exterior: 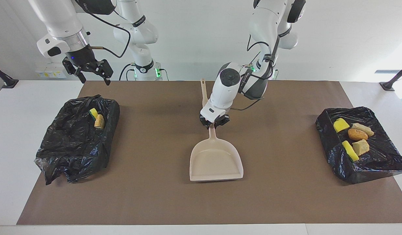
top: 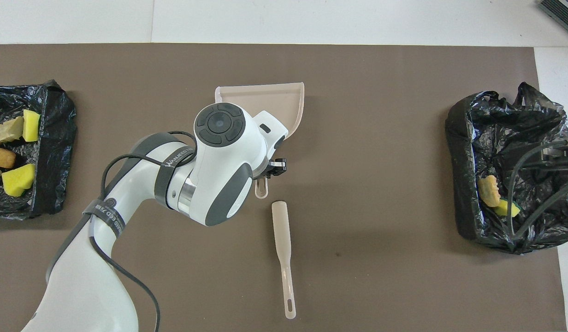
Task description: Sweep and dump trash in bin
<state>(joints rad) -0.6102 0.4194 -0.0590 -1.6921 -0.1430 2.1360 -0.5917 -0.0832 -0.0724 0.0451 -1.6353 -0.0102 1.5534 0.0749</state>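
My left gripper is shut on the handle of the beige dustpan, at the middle of the brown mat. The pan is empty, and its mouth points away from the robots. Several pieces of trash, yellow sponges and tan and orange bread chunks, lie on the black bag at the left arm's end. A yellow-green sponge and a bread chunk lie in the black bin bag at the right arm's end. My right gripper hangs open, holding nothing, high above that bin.
A beige brush lies on the mat, nearer to the robots than the dustpan, its bristle end close to the pan's handle. The brown mat covers most of the white table.
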